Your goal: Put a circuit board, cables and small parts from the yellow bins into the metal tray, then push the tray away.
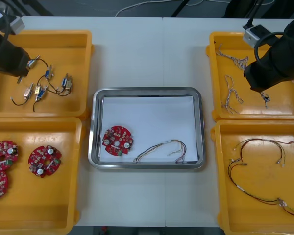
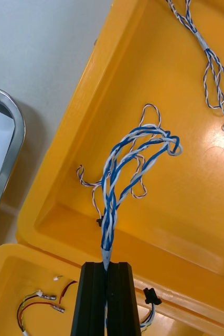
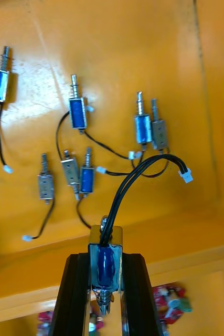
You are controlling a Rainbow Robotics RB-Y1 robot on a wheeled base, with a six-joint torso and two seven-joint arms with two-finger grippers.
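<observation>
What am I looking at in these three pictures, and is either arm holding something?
This is a two-armed robot. The wide picture looks down on the table from above; the two upright ones come from wrist cameras. Four yellow bins flank a metal tray, which holds a circuit board and a cable. The left tool, over its far bin, is shut on a small metal part with black wires. The right tool, over its far bin, is shut on a blue and white cable.

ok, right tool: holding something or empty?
Holding. The right tool is shut on the end of a twisted blue and white cable, which rises from between its fingers over a yellow plastic bin.
</observation>
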